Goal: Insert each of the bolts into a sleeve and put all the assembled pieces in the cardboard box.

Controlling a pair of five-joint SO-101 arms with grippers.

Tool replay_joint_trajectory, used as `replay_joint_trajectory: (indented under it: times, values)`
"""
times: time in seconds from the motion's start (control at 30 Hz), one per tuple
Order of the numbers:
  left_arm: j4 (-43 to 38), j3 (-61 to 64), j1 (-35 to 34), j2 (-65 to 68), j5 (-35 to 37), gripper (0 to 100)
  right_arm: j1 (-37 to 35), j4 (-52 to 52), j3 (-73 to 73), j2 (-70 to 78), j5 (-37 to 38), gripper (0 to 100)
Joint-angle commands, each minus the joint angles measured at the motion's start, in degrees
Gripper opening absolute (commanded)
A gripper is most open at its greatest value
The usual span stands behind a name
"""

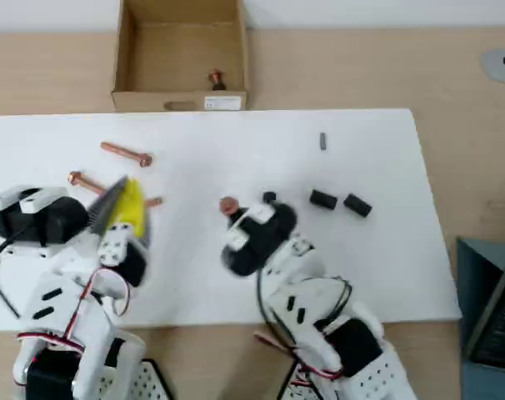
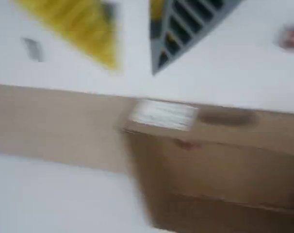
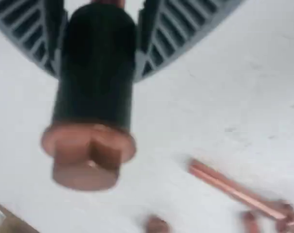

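The right hand [image 3: 99, 53] pinches a sleeve [image 3: 96, 82] with a bolt [image 3: 89, 155] through it. Only the sleeve is gripped, so the bolt may slip out before the far box [image 1: 179, 100]. The left hand [image 2: 132, 64] gapes empty.

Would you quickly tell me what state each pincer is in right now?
Left pincer: open, holding nothing.
Right pincer: closed on a sleeved bolt.

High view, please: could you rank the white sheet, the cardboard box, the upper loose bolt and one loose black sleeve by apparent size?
1. white sheet
2. cardboard box
3. loose bolt
4. black sleeve, clearly shorter than the bolt
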Motion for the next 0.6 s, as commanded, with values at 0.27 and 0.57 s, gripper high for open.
replay_joint_trajectory:
  times: [0.27,0.57]
  values:
    - [-0.3,20.8,-11.7,-0.1,-7.7,0,8.0,3.4,-31.3,27.4,-13.1,0.9]
    - [-0.3,29.5,-18.7,-0.2,-16.9,0,11.7,1.5,-61.8,64.5,-13.9,0.9]
